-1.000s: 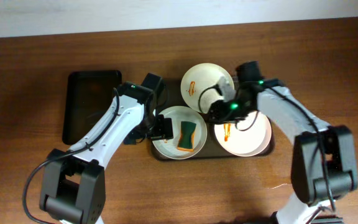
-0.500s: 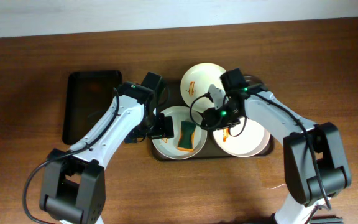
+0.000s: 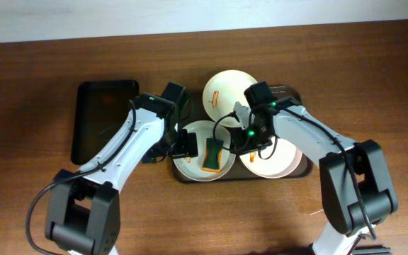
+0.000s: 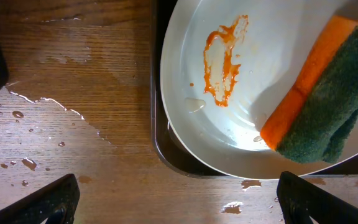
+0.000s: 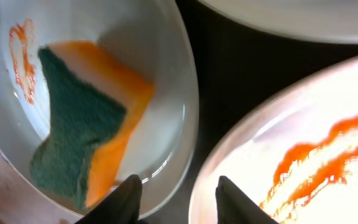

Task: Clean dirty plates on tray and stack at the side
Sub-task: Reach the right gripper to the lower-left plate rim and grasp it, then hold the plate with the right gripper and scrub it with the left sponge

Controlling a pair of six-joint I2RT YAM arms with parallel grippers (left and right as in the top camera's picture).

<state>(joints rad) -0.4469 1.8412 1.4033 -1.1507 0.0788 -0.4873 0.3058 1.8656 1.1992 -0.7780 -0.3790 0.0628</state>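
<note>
Under left wrist, smeared plate (image 4: 272,43), sponge (image 4: 328,93), smear (image 4: 222,59) seemingly hidden overhead

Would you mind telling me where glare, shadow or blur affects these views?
Overhead: the right plate is blown out white. Left wrist: sharp, the sponge shadowing the left plate. Right wrist: rather soft, the right plate glaring around its smear.

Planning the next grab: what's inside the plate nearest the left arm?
The plate holds a green-and-orange sponge and an orange-red sauce smear. Anything under the sponge is covered.
</note>
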